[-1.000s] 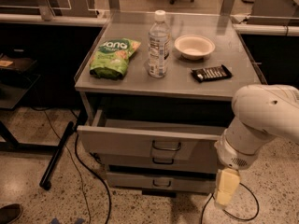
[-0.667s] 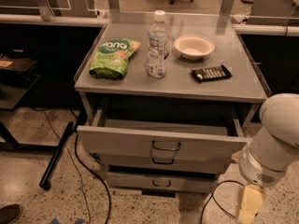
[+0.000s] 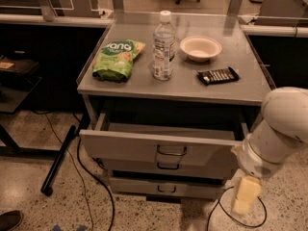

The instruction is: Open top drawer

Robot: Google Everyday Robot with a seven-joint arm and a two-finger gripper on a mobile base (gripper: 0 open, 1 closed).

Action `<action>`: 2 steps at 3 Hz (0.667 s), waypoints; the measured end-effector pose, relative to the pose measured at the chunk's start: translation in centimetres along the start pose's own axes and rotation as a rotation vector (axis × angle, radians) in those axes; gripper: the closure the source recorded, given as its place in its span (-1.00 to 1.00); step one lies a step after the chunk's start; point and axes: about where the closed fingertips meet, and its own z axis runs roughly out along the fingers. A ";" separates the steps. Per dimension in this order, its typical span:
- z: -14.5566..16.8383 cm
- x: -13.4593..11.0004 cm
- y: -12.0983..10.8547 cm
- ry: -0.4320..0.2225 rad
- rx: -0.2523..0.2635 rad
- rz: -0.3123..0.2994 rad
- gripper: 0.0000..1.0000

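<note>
The top drawer (image 3: 139,146) stands pulled out from under the grey worktop (image 3: 250,88), its shallow tray open to view and its dark centre pull (image 3: 171,151) facing forward. Two shorter drawers (image 3: 163,177) sit below it. The pincer (image 3: 244,197) hangs low at the right, just past the drawer's right end and apart from the pull; whether it is spread or pressed together I cannot tell. On the worktop lie a green snack bag (image 3: 117,59), a water bottle (image 3: 163,47), a white bowl (image 3: 200,48) and a dark wrapped bar (image 3: 217,75).

Grey top drawer (image 3: 134,146), dark pull (image 3: 171,151); green chip bag (image 3: 117,59); white bowl (image 3: 200,47); pale yellow gripper (image 3: 242,205) low right.
</note>
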 end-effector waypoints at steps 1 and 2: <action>-0.3 -2.8 -3.4 -0.033 0.043 -0.002 -1.00; 0.4 -5.0 -6.1 -0.036 0.063 -0.008 -1.00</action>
